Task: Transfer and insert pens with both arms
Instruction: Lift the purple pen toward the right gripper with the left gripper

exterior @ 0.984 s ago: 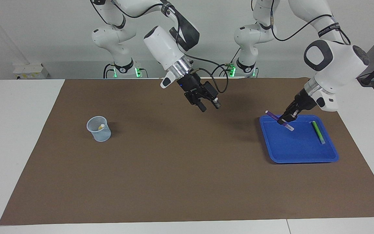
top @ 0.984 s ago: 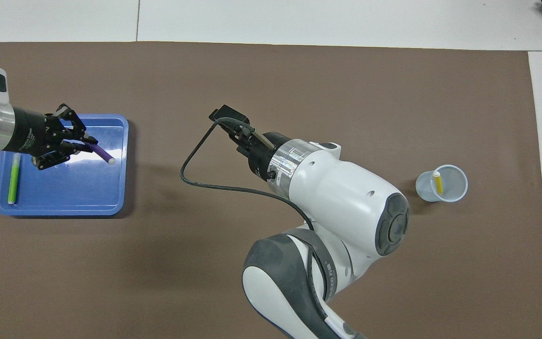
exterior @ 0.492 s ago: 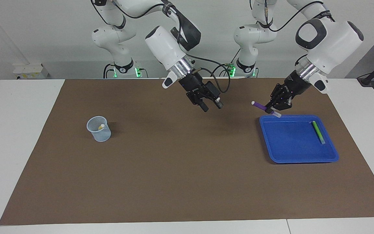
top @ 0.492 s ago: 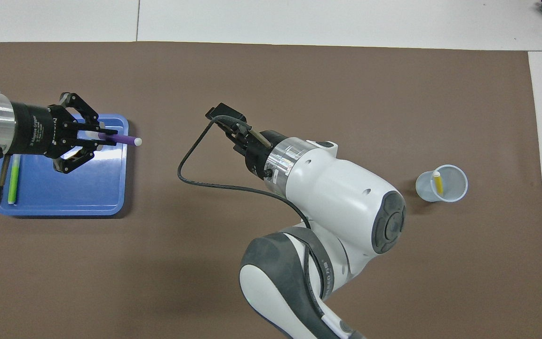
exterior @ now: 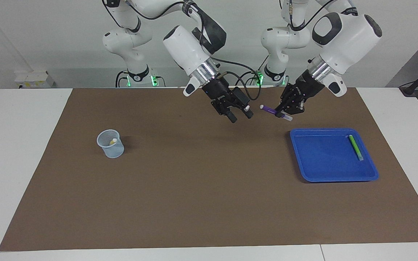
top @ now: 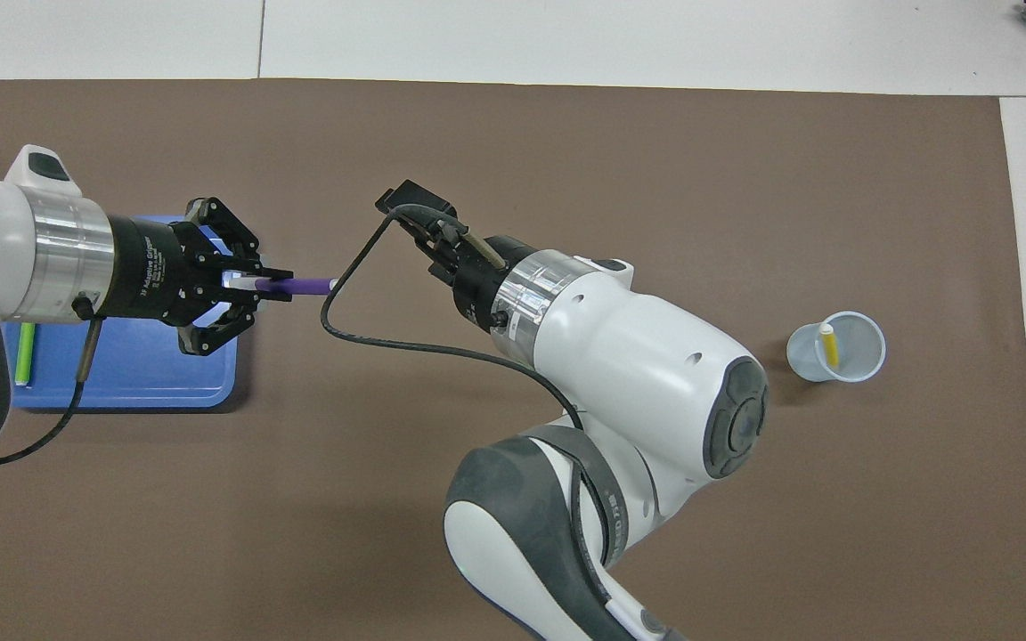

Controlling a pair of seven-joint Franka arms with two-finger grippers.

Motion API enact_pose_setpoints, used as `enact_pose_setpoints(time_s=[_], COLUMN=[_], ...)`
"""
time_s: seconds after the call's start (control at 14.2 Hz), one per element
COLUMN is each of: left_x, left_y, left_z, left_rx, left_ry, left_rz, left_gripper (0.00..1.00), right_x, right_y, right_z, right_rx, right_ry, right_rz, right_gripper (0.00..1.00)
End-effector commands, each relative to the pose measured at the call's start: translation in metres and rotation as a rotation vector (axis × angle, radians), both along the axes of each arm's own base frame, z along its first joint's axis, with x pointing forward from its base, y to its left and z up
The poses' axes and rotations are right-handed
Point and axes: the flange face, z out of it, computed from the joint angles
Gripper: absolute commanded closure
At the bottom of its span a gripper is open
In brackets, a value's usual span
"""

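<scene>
Brown mat covers the desk, both arms raised over it. The right gripper hangs over the mat's middle, jaws spread and empty. At its 3 o'clock in the facing view, the left gripper has its jaws pinching the purple pen, held level above the mat and pointing at the right gripper. The blue tray holds the green pen. The cup holds the yellow pen.
</scene>
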Motion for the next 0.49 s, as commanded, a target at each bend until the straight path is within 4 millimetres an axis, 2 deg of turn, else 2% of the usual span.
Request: enact_pose_setpoints(time_s=[0.0,0.21,0.35,0.42], left_x=[-0.014,-0.017,-0.017,-0.017], left_y=[-0.005,-0.015,-0.015,-0.015], left_z=[0.002,0.003,0.004,0.004], left_rx=[-0.012,-0.014,-0.015,-0.016], left_ry=[0.018,0.027,0.028,0.026], left_rz=[0.023,0.038,0.047,0.052], left_gripper=[1.0,1.0,1.0,1.0], right_x=[-0.005,-0.012,-0.027,-0.029], right_y=[0.018,0.026,0.044,0.045], right_z=[-0.001,-0.007,-0.004,-0.005], right_rx=[0.03,0.031,0.052,0.05], right_ry=[0.021,0.046,0.066,0.066], right_rz=[0.01,0.017,0.027,0.031], right_gripper=[0.0,0.0,0.0,0.0])
